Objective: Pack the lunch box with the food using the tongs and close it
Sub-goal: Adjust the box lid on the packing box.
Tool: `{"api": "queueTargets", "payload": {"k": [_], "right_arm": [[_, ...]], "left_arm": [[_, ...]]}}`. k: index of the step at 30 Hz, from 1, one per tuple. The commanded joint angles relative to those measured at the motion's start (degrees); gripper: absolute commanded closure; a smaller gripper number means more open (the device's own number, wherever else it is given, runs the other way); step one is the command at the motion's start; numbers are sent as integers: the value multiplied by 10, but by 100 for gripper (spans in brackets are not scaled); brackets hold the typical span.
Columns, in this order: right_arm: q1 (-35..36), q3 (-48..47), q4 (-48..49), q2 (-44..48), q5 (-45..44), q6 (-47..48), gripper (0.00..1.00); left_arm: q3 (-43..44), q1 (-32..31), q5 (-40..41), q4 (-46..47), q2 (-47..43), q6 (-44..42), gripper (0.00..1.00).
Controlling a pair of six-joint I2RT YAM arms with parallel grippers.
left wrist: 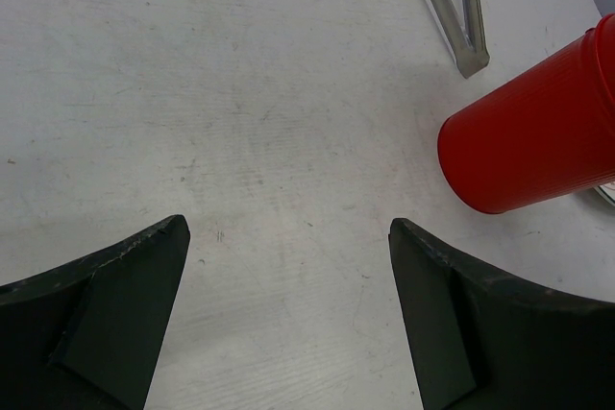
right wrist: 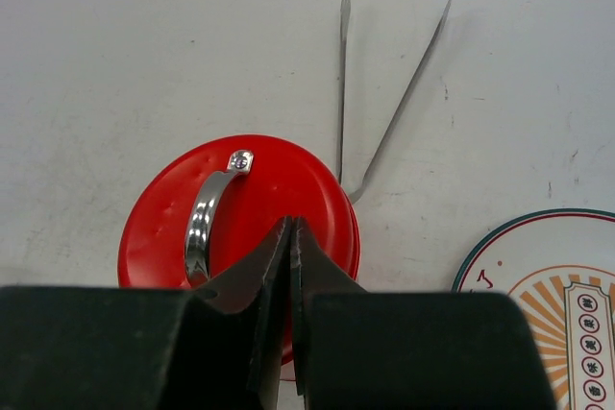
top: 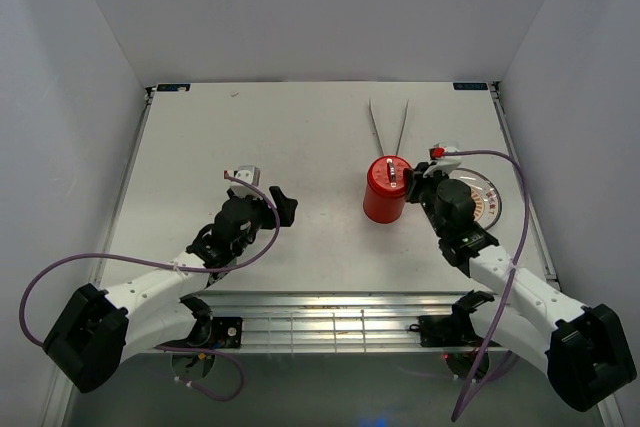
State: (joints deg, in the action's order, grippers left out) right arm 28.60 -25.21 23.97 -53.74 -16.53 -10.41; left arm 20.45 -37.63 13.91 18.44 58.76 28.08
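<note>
The red lunch box (top: pixel 385 190) stands upright mid-table with its lid (right wrist: pixel 279 199) on; a curved metal handle (right wrist: pixel 207 213) sits on the lid. The silver tongs (top: pixel 388 125) lie flat just behind it, their joined end toward the box. My right gripper (right wrist: pixel 293 223) is shut with nothing between its fingers, its tips over the lid just right of the handle. My left gripper (left wrist: pixel 288 223) is open over bare table, left of the lunch box (left wrist: pixel 528 141). The food is not in view.
The round orange-patterned plate (top: pixel 490 197) lies right of the lunch box, partly under my right arm. White walls enclose the table at the back and sides. A metal rail (top: pixel 320 322) runs along the near edge.
</note>
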Motion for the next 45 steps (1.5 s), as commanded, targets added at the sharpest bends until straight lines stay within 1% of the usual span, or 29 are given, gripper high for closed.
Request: {"api": "queueTargets", "payload": {"k": [1, 5, 8, 11, 13, 18, 21, 27, 30, 31, 35, 37, 40, 41, 43, 45], "right_arm": [[2, -5, -31, 15, -10, -17, 92], [2, -46, -63, 35, -17, -8, 92], [2, -94, -101, 36, -9, -3, 92], [2, -108, -125, 32, 11, -7, 92], [2, -98, -139, 29, 15, -15, 92], [2, -11, -118, 50, 14, -48, 92], [3, 1, -120, 52, 14, -56, 92], [3, -56, -168, 61, 5, -45, 92], [2, -103, -200, 58, 12, -36, 92], [2, -137, -211, 52, 20, -28, 92], [3, -206, -265, 14, 80, -19, 92], [2, -222, -282, -7, 103, -18, 92], [2, -244, -283, -27, 121, -16, 92], [2, -251, -282, -43, 144, -9, 92], [2, -285, -292, -65, 159, -4, 92], [2, -315, -317, -101, 205, -1, 92]], "left_arm": [[13, -1, -2, 5, -15, -2, 5], [11, -1, 0, 5, -22, -3, 5], [12, -2, -1, 5, -22, -3, 5], [12, -2, 0, 5, -20, -3, 5], [12, -2, 0, 5, -21, -3, 5], [12, -2, 0, 5, -19, -2, 5], [13, -1, -2, 5, -14, -1, 5], [14, -1, -1, 5, -8, -1, 5], [14, -2, 0, 5, -11, -2, 5], [13, -2, -1, 5, -11, -1, 5], [15, -2, -2, 5, -8, -1, 5], [15, -2, -3, 6, -7, -2, 5], [15, -1, -3, 6, -5, -2, 5], [15, -1, -3, 5, -6, -2, 5], [16, -2, -3, 5, -4, -3, 5], [16, -2, -1, 5, -4, -4, 5]]}}
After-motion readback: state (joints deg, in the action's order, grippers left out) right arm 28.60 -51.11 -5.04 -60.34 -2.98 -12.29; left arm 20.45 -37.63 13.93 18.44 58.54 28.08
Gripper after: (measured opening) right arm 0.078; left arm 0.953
